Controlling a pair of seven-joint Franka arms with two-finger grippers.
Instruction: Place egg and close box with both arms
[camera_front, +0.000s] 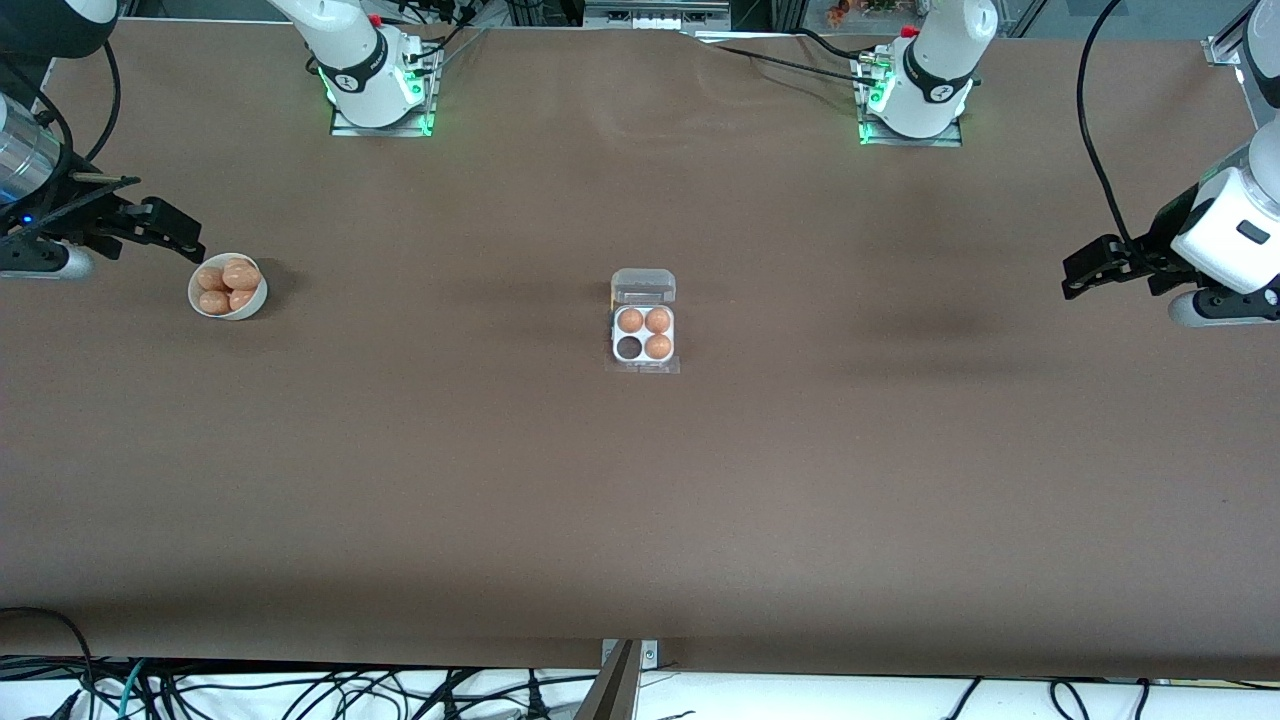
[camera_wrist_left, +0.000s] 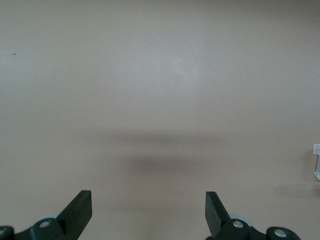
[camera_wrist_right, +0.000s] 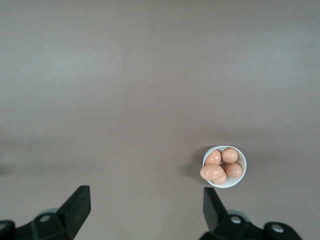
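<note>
The box (camera_front: 643, 358) sits open at the table's middle. Its white tray holds three brown eggs (camera_front: 657, 320), and the cell nearest the front camera toward the right arm's end is empty. Its clear lid (camera_front: 643, 286) lies back, farther from the camera. Several brown eggs (camera_front: 240, 275) lie in a round white bowl (camera_front: 252, 306) toward the right arm's end. My right gripper (camera_front: 190, 245) is open and empty, in the air beside the bowl, which shows in the right wrist view (camera_wrist_right: 242, 156). My left gripper (camera_front: 1075, 280) is open and empty over bare table at the left arm's end.
The brown table (camera_front: 640, 500) stretches wide around the box. An edge of the box (camera_wrist_left: 316, 162) shows at the border of the left wrist view. Cables hang along the table edge nearest the front camera.
</note>
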